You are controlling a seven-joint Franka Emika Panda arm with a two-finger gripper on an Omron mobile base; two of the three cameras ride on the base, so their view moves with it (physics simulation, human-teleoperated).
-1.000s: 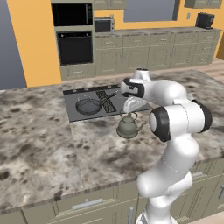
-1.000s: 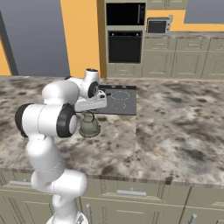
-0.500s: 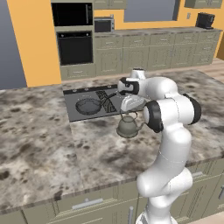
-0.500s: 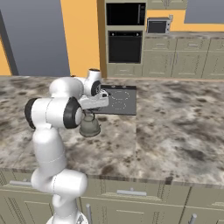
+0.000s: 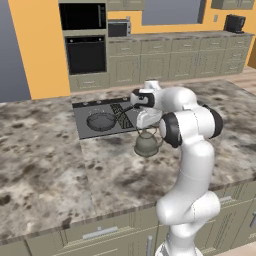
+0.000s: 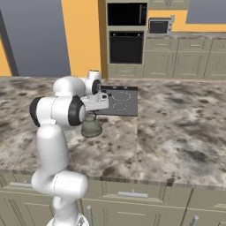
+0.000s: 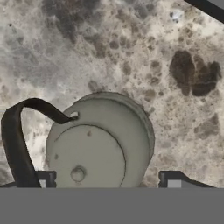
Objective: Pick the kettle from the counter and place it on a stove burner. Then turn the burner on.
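Gripper (image 7: 109, 178) fingers spread wide, directly over kettle (image 7: 101, 144) on counter (image 5: 115, 172), nothing held. Cooktop (image 5: 107, 119) edge just beyond; bare stone on other sides. Ovens (image 5: 86, 42) far behind.

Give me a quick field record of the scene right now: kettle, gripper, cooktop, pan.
kettle: kettle upright on the counter, just in front of the cooktop
gripper: gripper directly above the kettle, fingers either side of the lid, nothing clamped
cooktop: dark cooktop behind the kettle, ring burners free on its right half
pan: frying pan on the cooktop's left side
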